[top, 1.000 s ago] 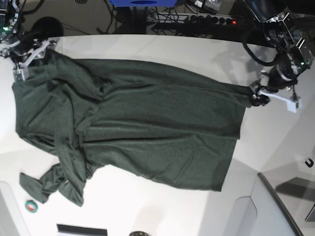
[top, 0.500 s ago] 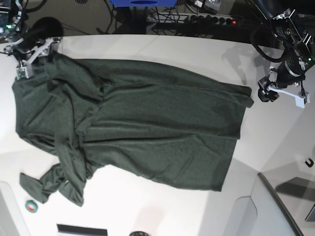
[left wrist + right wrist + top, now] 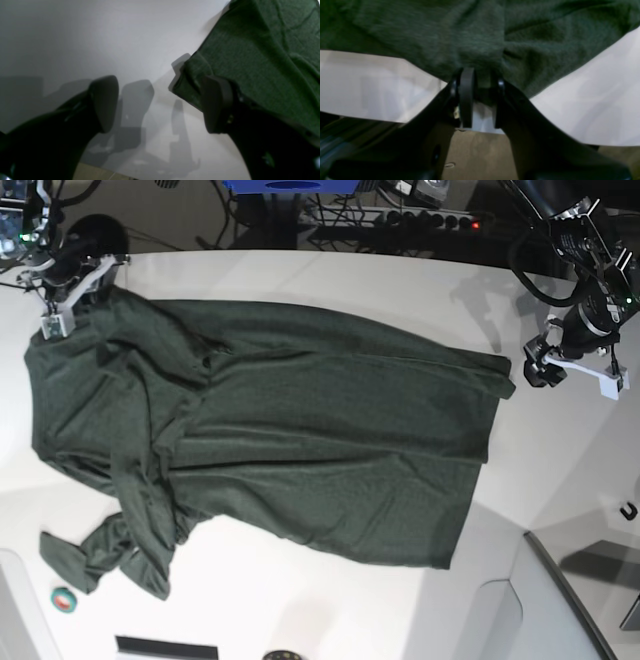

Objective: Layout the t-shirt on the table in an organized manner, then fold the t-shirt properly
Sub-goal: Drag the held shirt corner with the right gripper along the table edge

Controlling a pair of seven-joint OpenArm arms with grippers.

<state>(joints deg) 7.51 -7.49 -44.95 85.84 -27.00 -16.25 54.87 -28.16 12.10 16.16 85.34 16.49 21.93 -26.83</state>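
The dark green knit t-shirt (image 3: 270, 430) lies spread and rumpled across the smooth white table (image 3: 330, 280), one sleeve bunched near the front edge. At its far corner the right gripper (image 3: 480, 87) pinches a fold of cloth between nearly closed jaws. The left gripper (image 3: 160, 105) hangs beside the hem, jaws wide apart, holding nothing.

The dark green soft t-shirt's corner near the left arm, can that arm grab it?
Probably yes. The left gripper is open beside the dark green soft t-shirt's corner, with only bare white table between them.
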